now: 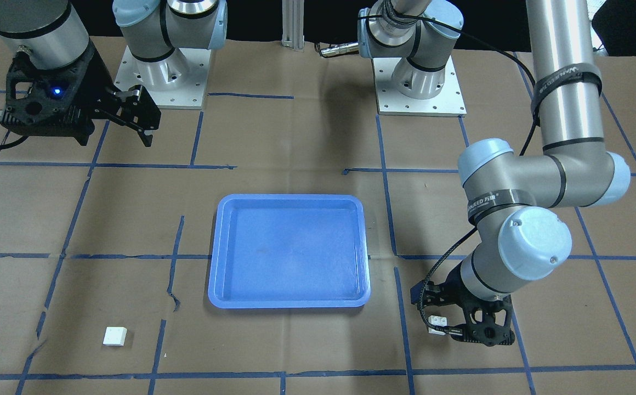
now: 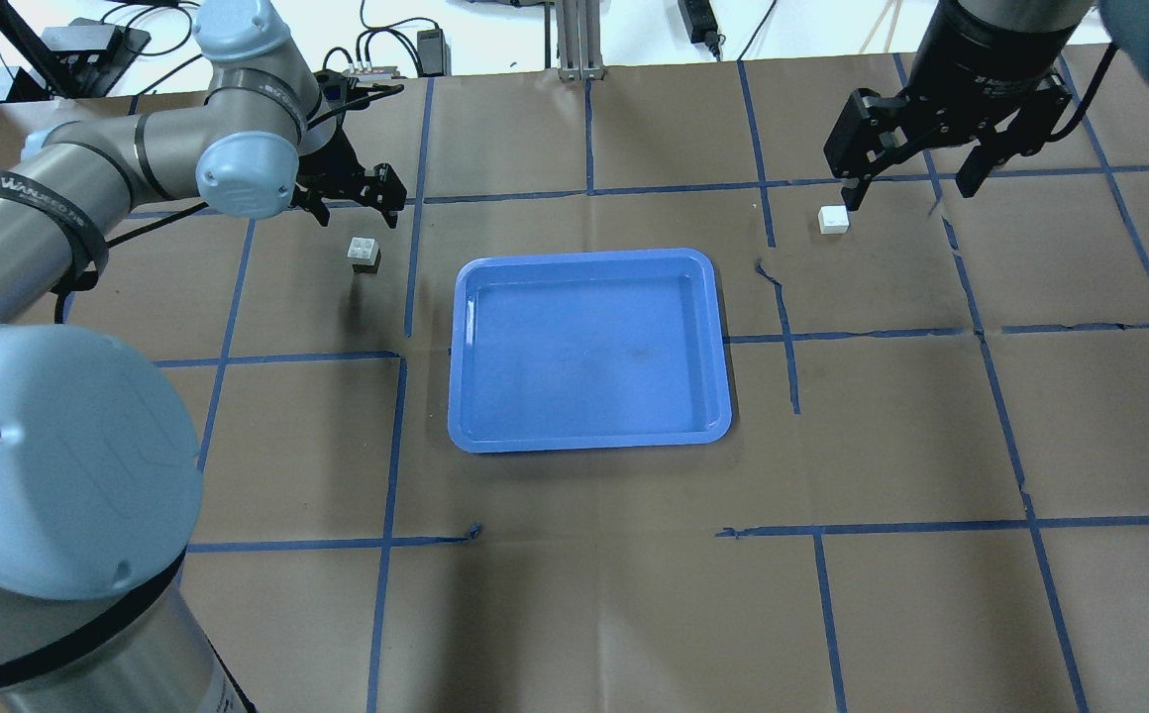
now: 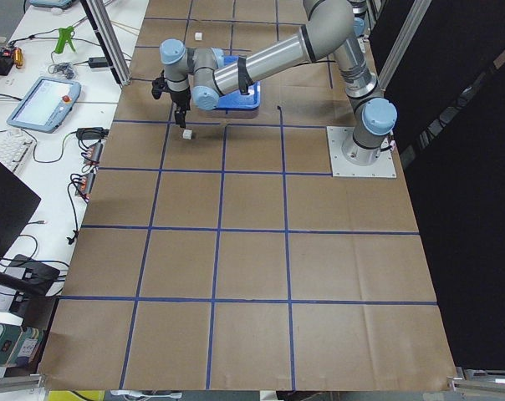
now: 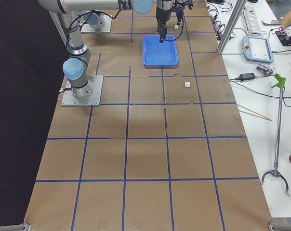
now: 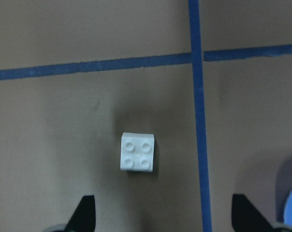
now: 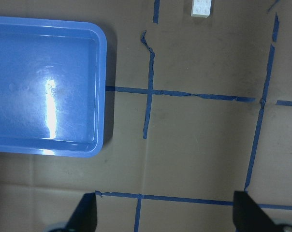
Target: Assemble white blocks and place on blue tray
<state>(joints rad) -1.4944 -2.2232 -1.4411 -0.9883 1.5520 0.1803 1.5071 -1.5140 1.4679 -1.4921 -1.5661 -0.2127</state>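
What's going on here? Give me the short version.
Nothing is assembled yet. The left gripper hangs open above one white block lying on the table beside the blue tray. The right gripper, also open, is raised high, well away from the other white block. The tray is empty.

Brown paper-covered table (image 2: 594, 604), blue tape grid (image 2: 931, 525) across it, teach pendant (image 3: 42, 100) and green-handled reach grabber (image 4: 279, 130) alongside
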